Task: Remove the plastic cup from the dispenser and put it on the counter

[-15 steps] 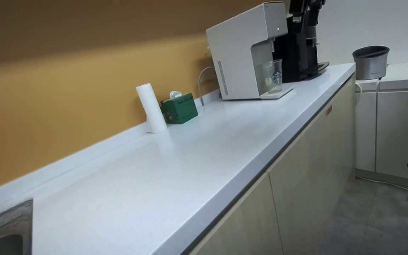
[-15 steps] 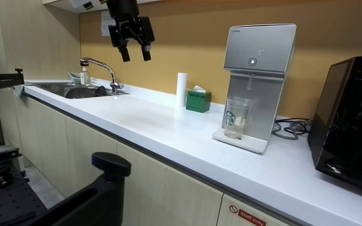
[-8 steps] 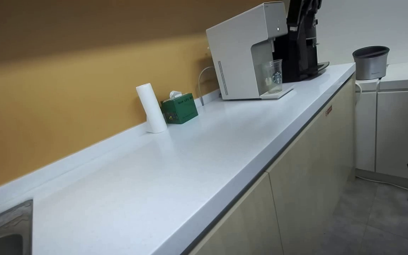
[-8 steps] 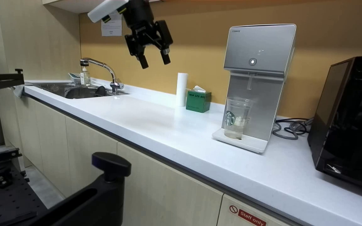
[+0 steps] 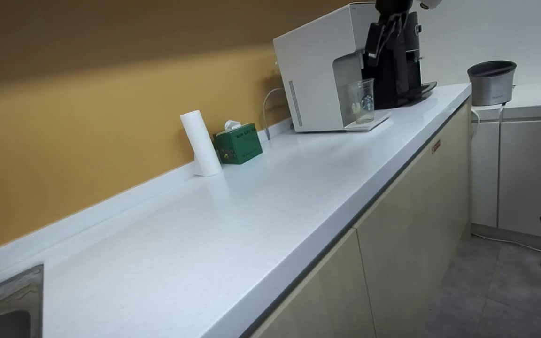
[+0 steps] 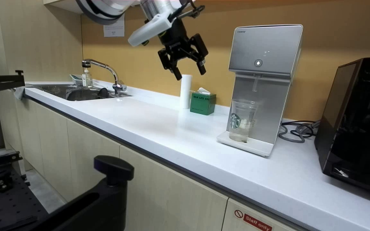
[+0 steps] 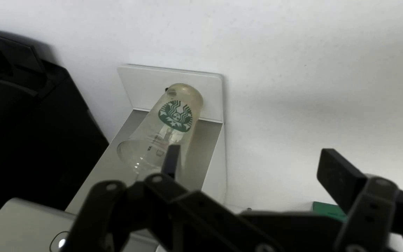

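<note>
The clear plastic cup (image 6: 243, 123) with a green logo stands upright on the low tray of the dispenser (image 6: 263, 48), under its spout, in both exterior views (image 5: 363, 101). In the wrist view the cup (image 7: 178, 115) is on the left, partly covered by one finger. My gripper (image 6: 190, 73) is open and empty, in the air above the white counter (image 6: 159, 125), left of the dispenser. In an exterior view the gripper (image 5: 373, 52) overlaps the dispenser's front (image 5: 320, 70). In the wrist view the fingers (image 7: 251, 154) are wide apart with counter between them.
A green tissue box (image 6: 203, 103) and a white upright cylinder (image 6: 185, 91) stand by the backsplash. A black machine (image 6: 358, 122) and cables (image 6: 295, 131) are right of the dispenser. A sink with a faucet (image 6: 111, 73) is at the far left. A black clamp (image 6: 114, 173) stands in the foreground.
The arm and open gripper have moved right and down, closer to the dispenser, tilting somewhat. The cup and dispenser have not moved.
</note>
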{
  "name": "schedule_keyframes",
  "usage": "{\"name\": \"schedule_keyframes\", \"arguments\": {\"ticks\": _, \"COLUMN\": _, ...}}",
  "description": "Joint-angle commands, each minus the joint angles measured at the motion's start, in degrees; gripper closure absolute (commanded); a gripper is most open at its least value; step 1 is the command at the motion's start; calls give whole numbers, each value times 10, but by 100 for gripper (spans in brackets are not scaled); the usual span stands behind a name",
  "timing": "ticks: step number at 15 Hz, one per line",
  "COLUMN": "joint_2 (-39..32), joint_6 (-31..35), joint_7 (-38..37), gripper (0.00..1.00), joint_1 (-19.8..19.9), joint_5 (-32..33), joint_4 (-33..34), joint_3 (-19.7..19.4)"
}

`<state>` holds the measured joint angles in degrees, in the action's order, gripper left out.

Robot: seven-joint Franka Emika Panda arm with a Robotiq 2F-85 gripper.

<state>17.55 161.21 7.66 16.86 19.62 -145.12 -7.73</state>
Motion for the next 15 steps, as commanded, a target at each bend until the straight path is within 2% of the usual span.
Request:
{"name": "schedule_keyframes", "arguments": {"ticks": 1, "joint_2": -20, "joint_6": 6, "joint_7": 0, "gripper": 0, "joint_1": 0, "joint_5": 3, "joint_4": 17, "joint_3": -7}}
{"name": "schedule_keyframes", "arguments": {"ticks": 4, "joint_2": -63, "joint_6": 10, "joint_7": 1, "gripper": 0, "joint_1": 1, "joint_5": 3, "joint_4": 52, "joint_3": -14}}
{"name": "schedule_keyframes", "arguments": {"ticks": 7, "joint_2": -68, "joint_6": 10, "joint_7": 0, "gripper": 0, "joint_1": 0, "joint_5": 3, "joint_4": 57, "joint_3": -14}}
{"name": "schedule_keyframes", "arguments": {"ticks": 8, "joint_2": -78, "joint_6": 20, "joint_7": -57, "gripper": 0, "joint_1": 40, "joint_5": 59, "joint_4": 68, "joint_3": 11}}
{"name": "schedule_keyframes", "arguments": {"ticks": 10, "joint_2": -96, "joint_6": 29, "joint_7": -116, "gripper": 0, "joint_1": 64, "joint_5": 95, "joint_4": 88, "joint_3": 16}}
{"name": "schedule_keyframes", "arguments": {"ticks": 13, "joint_2": -131, "joint_6": 56, "joint_7": -164, "gripper": 0, "joint_1": 87, "joint_5": 140, "joint_4": 115, "joint_3": 19}}
{"name": "schedule_keyframes", "arguments": {"ticks": 15, "joint_2": -158, "joint_6": 73, "joint_7": -165, "gripper": 0, "joint_1": 84, "joint_5": 136, "joint_4": 130, "joint_3": 16}}
